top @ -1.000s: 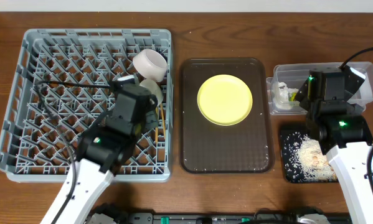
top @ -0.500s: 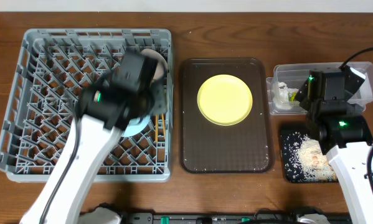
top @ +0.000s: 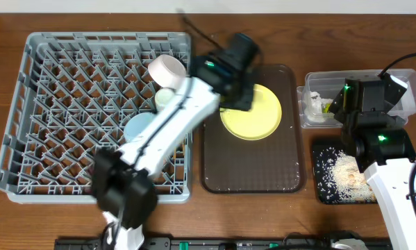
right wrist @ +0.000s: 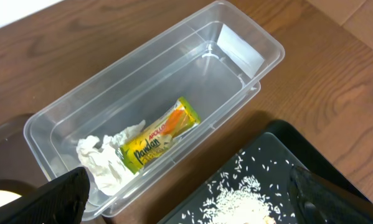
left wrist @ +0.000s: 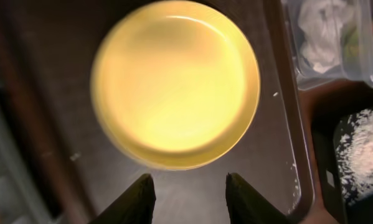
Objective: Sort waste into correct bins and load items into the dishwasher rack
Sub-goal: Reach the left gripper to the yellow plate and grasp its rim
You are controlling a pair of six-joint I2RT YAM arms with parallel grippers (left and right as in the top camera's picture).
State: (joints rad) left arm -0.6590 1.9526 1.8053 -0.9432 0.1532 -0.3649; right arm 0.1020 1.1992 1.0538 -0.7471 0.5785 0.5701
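The round yellow plate lies on the brown serving tray. My left gripper hovers above the plate's left edge, open, with only tray between its fingers. In the grey dishwasher rack sit the white bowl and the light blue cup. My right gripper hangs wide open and empty over the gap between the two bins. The clear tub holds the snack wrapper and the napkin. White crumbly scraps lie in the black tray.
My left arm stretches diagonally from the table's front edge across the rack's right side to the serving tray. The clear tub and black tray stand right of the serving tray, close to the right arm's base.
My left arm has swung from the rack's right side over to the yellow plate, and its jaws have opened. The blue cup now rests in the rack. The right arm has not moved.
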